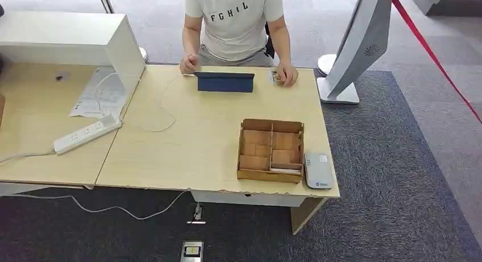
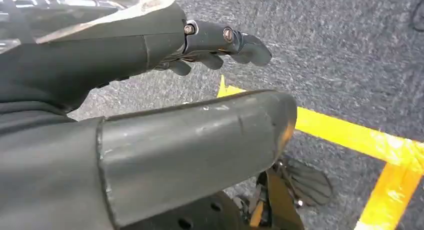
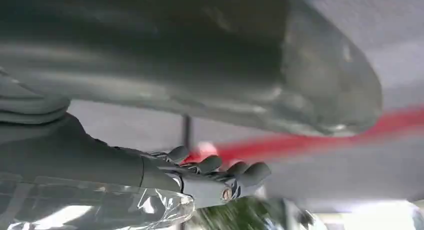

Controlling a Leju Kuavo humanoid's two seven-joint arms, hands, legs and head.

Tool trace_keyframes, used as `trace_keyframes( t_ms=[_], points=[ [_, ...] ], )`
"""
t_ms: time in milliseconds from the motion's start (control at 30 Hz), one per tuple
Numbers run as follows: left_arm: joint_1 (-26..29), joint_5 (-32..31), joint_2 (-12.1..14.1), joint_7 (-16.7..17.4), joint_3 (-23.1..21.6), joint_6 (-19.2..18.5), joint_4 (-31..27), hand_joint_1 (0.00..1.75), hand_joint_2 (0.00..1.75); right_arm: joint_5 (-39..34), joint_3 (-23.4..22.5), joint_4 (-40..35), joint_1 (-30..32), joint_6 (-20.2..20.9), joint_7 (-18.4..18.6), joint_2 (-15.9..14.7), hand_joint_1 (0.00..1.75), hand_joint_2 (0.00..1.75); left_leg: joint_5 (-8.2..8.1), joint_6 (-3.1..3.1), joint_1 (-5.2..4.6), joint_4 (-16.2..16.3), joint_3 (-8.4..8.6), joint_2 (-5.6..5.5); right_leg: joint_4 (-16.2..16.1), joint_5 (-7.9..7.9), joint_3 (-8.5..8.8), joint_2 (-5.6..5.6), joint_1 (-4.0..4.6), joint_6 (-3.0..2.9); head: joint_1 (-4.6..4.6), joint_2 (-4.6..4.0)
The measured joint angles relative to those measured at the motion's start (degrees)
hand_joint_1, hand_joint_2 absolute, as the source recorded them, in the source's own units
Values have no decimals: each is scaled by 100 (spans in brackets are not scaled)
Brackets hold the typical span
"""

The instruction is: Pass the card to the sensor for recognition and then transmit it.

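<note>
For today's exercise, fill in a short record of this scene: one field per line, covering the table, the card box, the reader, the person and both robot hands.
table: light wooden table, on grey carpet
card box: brown divided box near the table's front right corner, cards in its compartments
reader: pale grey sensor lying just right of the box
person: seated at the far side, hand resting on the table
tablet: dark blue stand in front of the person
left hand: holds nothing, above the carpet
right hand: holds nothing, picture blurred
</note>
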Motion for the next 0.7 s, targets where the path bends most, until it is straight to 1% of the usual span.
trace_keyframes(
  t_ms=[67, 100, 133, 167, 200, 233, 267, 300, 400, 467, 567, 700],
  points=[
    [-14, 0, -11, -35, 13, 17, -2, 0, 0, -274, 233, 540, -12, 32, -328, 601, 0, 0, -2, -7, 20, -1, 6, 3, 2, -7, 6, 0, 10, -16, -2, 0],
    [-19, 0, -13, -44, 24, 22, -2, 0, 0, -364, 349, 754, -13, 130, -503, 885, 0, 0, 0, -12, 21, -6, 6, 3, 8, -9, 4, 0, 9, -19, -7, 0],
    [-26, 0, -17, -42, 48, 35, 28, 0, 0, -492, 466, 975, -39, 340, -760, 1230, 0, 0, 5, -19, 21, -16, 8, 2, 10, -8, -1, 0, 8, -27, -9, 0],
    [-44, 0, -46, -40, 70, 37, 99, 0, 0, -655, 530, 1141, -80, 547, -1023, 1471, 0, 0, 7, -27, 21, -18, 10, 3, 10, -3, -4, 1, 16, -37, -9, 0],
    [-78, -11, -83, -33, 105, 50, 204, 0, 0, -837, 608, 1370, -114, 803, -1339, 1845, 0, 0, 10, -39, 27, -19, 10, 4, 11, -6, -4, 1, 28, -43, -7, 0],
    [-104, -33, -120, -33, 131, 55, 298, 0, 0, -987, 681, 1554, -131, 967, -1606, 2157, 0, 0, 11, -45, 30, -19, 10, 3, 15, -8, -4, 0, 31, -51, 0, 0],
    [-115, -66, -144, -42, 144, 55, 367, 0, 0, -1101, 744, 1715, -154, 1034, -1805, 2413, 0, 0, 13, -49, 31, -21, 11, 0, 20, -13, -5, -4, 31, -58, -15, 0],
    [-123, -131, -166, -68, 153, 55, 448, 0, 0, -1242, 798, 1906, -190, 1034, -1974, 2665, 0, 0, 14, -51, 28, -25, 12, -5, 27, -17, -7, -8, 27, -65, -5, 0],
    [-145, -297, -234, -166, 210, 61, 629, 0, 0, -1648, 824, 2326, -320, 916, -2428, 2988, 0, 0, 14, -53, 29, -26, 12, -3, 28, -18, -8, -8, 29, -66, -7, 0],
    [-163, -367, -258, -221, 258, 61, 689, 0, 0, -1840, 824, 2548, -377, 896, -2644, 3103, 0, 0, 14, -53, 28, -26, 11, -2, 28, -18, -5, -8, 27, -66, -4, 0],
    [-152, -453, -264, -330, 291, 61, 697, 0, 0, -2194, 824, 2786, -436, 949, -2869, 3153, 0, 0, 14, -52, 26, -26, 12, -2, 27, -18, -5, -8, 13, -64, -7, 0],
    [-101, -542, -238, -378, 297, 61, 597, 0, 0, -2521, 768, 2989, -497, 1025, -2916, 3135, 0, 0, 13, -51, 11, -25, 12, 2, 25, -16, -5, -8, 9, -62, -4, 0]
  ],
)
